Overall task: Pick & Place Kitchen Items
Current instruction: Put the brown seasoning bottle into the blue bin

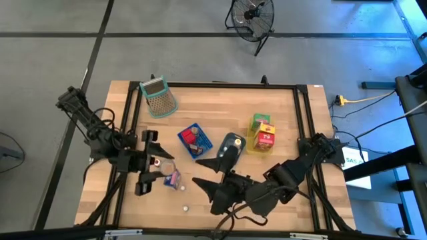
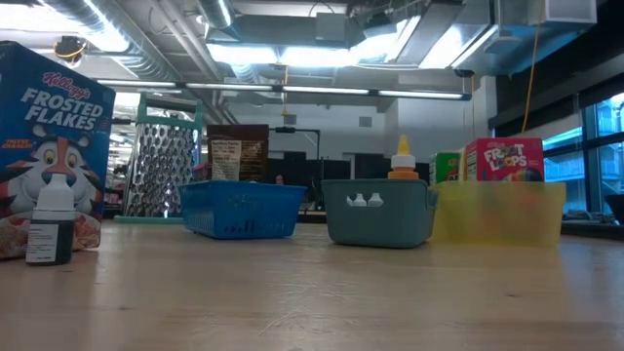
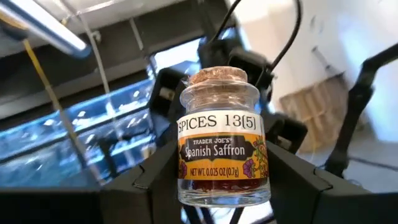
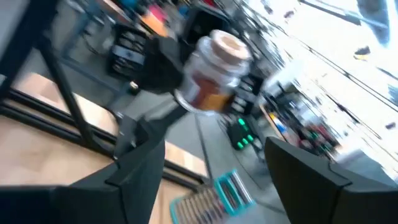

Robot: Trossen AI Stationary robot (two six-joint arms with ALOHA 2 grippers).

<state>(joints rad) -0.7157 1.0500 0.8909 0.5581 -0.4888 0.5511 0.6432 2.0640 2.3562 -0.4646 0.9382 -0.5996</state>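
Left wrist view has the left gripper [image 3: 224,186] with jaws clamped on the saffron jar [image 3: 222,140], smooth round glass with a cork stopper, lifted off the bench [image 1: 220,100] around 8 o'clock, probably for a handover since the right gripper [image 4: 211,162] faces it wide open.

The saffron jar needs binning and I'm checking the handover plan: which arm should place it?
Right, after the handover. The left gripper already holds the saffron jar; the right gripper is open, holding nothing.
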